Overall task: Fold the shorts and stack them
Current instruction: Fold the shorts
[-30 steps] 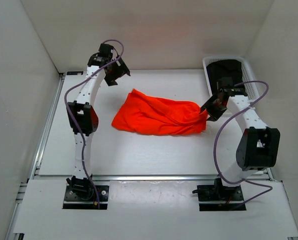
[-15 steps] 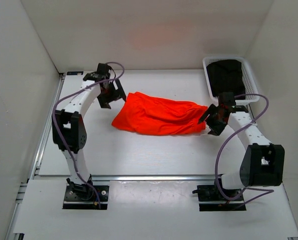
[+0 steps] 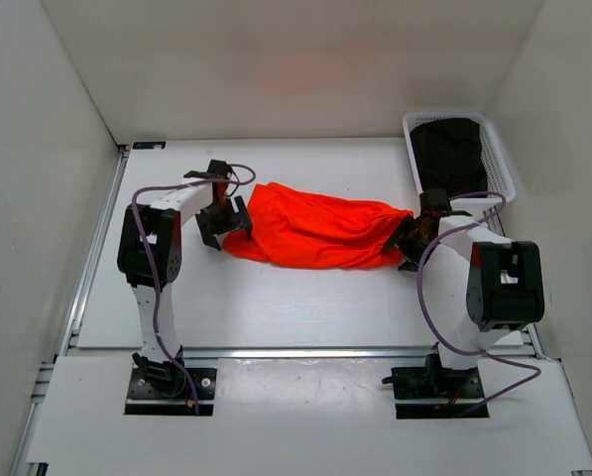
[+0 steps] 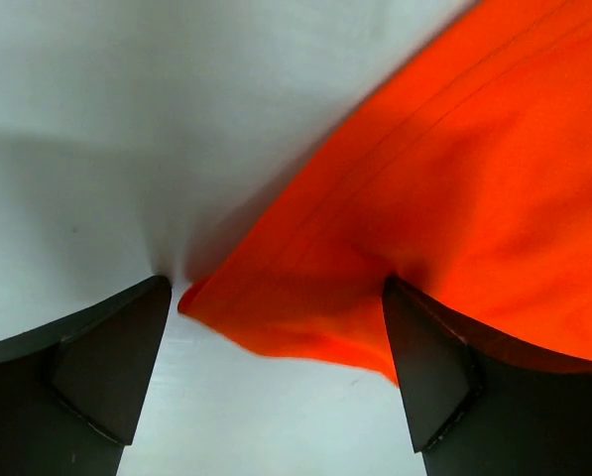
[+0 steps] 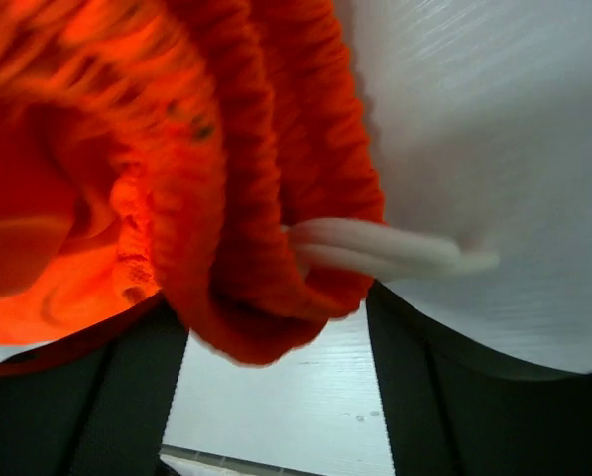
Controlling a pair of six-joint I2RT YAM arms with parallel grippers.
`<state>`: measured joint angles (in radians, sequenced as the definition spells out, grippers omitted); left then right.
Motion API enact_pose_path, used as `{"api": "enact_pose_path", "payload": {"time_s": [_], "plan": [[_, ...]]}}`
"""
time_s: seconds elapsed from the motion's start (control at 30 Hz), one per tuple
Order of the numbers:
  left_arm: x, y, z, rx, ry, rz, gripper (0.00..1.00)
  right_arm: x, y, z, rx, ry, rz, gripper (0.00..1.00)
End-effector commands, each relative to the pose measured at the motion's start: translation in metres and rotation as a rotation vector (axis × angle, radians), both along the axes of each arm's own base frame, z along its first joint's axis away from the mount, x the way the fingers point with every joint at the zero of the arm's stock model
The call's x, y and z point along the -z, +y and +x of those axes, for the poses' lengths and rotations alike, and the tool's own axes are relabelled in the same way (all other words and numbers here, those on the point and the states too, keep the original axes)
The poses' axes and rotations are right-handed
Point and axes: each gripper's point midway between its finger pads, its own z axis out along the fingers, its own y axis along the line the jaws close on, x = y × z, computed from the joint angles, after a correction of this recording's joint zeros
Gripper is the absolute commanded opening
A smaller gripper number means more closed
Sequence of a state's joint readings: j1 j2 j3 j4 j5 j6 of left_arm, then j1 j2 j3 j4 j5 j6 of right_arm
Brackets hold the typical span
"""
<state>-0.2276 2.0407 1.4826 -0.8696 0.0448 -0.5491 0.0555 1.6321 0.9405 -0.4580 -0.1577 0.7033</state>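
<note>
— What's changed?
— The left gripper [image 3: 224, 220] has dropped from the far edge to the left corner of the bright orange-red thin fabric shorts [image 3: 320, 230], which lie mid-way across the white table [image 3: 276, 297]. The right gripper [image 3: 412, 241] has sunk at their right end.
— And the wrist views?
— Left fingers [image 4: 107, 367] are spread wide astride the hem corner. The right ones straddle the gathered waistband and white drawstring [image 5: 385, 248]; clamped or not, I cannot tell.
</note>
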Motion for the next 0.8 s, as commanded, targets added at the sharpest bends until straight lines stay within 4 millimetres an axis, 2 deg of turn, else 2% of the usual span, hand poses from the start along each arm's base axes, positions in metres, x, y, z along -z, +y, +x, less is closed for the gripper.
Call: {"api": "enact_pose_path", "payload": {"time_s": [0.0,0.03,0.07,0.1,0.17,0.2,0.23,0.27,0.33,0.4,0.43,0.5,0.53,0.57,0.6,0.63,0.67,0.73,0.77], "plan": [[-0.004,-0.006,0.029,0.006,-0.086,-0.007,1.00,0.005,-0.005,0.024,0.008,-0.044,-0.035,0.70],[-0.012,-0.009,0.038,-0.003,-0.114,-0.015,0.97,0.003,-0.008,0.031,0.016,-0.066,-0.051,0.67],[-0.010,-0.012,0.041,0.001,-0.107,-0.030,0.91,0.008,-0.010,0.030,0.019,-0.053,-0.062,0.62],[-0.006,-0.017,0.042,0.006,-0.094,-0.052,0.69,0.010,-0.007,0.031,0.010,-0.055,-0.062,0.46],[-0.006,-0.025,0.045,0.017,-0.089,-0.093,0.17,0.010,-0.003,0.031,0.001,-0.055,-0.061,0.24],[-0.007,-0.027,0.044,0.009,-0.085,-0.106,0.10,0.008,-0.003,0.032,0.001,-0.055,-0.061,0.06],[-0.004,-0.027,0.041,-0.011,-0.072,-0.108,0.10,0.009,-0.004,0.027,0.000,-0.037,-0.063,0.00],[0.000,-0.025,0.039,-0.025,-0.063,-0.098,0.10,0.005,-0.001,0.024,-0.008,-0.048,-0.062,0.00],[-0.013,-0.019,0.036,-0.059,-0.093,-0.073,0.10,0.007,0.003,0.009,-0.035,-0.023,-0.059,0.00],[-0.013,-0.011,0.023,-0.100,-0.082,-0.045,0.10,0.001,0.005,-0.007,-0.056,-0.007,-0.064,0.00],[-0.027,-0.008,0.021,-0.103,-0.112,-0.043,0.10,0.001,0.008,-0.015,-0.069,0.005,-0.065,0.00],[-0.026,0.000,0.000,-0.135,-0.095,-0.021,0.10,0.002,0.009,-0.040,-0.093,0.032,-0.062,0.00],[-0.042,0.006,-0.004,-0.142,-0.139,-0.007,0.10,0.003,0.010,-0.049,-0.103,0.042,-0.063,0.00],[-0.034,0.014,-0.024,-0.161,-0.102,0.003,0.10,-0.002,0.009,-0.056,-0.111,0.027,-0.065,0.00],[-0.036,0.017,-0.035,-0.161,-0.102,0.003,0.10,0.005,0.010,-0.077,-0.126,0.074,-0.060,0.00],[-0.053,0.023,-0.043,-0.176,-0.147,-0.010,0.10,0.002,0.009,-0.085,-0.126,0.064,-0.059,0.00],[-0.042,0.028,-0.068,-0.175,-0.108,0.002,0.10,0.003,0.009,-0.095,-0.139,0.072,-0.055,0.00],[-0.043,0.038,-0.093,-0.206,-0.093,0.012,0.10,0.010,0.009,-0.124,-0.146,0.100,-0.035,0.00],[-0.053,0.039,-0.103,-0.215,-0.123,0.000,0.10,0.013,0.007,-0.134,-0.146,0.114,-0.036,0.00]]}}
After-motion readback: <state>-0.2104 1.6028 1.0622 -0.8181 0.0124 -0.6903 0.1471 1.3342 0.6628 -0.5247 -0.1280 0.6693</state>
